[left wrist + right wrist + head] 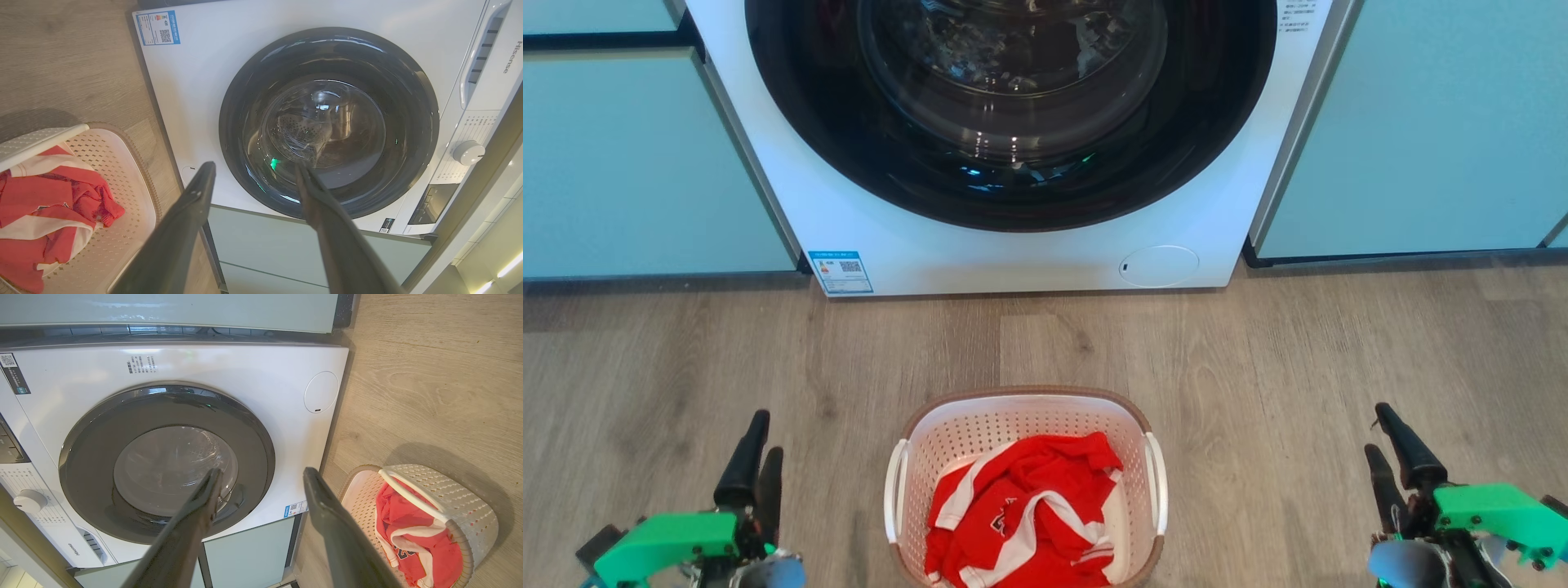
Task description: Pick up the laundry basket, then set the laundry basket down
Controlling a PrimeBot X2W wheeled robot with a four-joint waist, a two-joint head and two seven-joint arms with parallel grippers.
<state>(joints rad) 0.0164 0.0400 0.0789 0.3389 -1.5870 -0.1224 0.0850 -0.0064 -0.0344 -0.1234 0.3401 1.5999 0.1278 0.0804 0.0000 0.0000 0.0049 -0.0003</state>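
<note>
The laundry basket [980, 426] stands on the wood floor at the bottom centre of the head view. It is white and perforated, with a brown rim and a white handle on each side. A red and white garment [1021, 506] lies inside it. My left gripper [766, 437] hovers to its left, open and holding nothing, well apart from the near handle. My right gripper [1377, 429] is off to its right, also open and empty. In the left wrist view the basket [122, 175] sits left of the spread fingers [192, 204]. The right wrist view has the basket [457, 490] at the lower right.
A white front-loading washing machine [1013, 261] with a dark round door stands just beyond the basket. Pale teal cabinet fronts [629, 163] flank it on both sides. Bare wood floor [1258, 367] runs between the machine and the basket and on either side.
</note>
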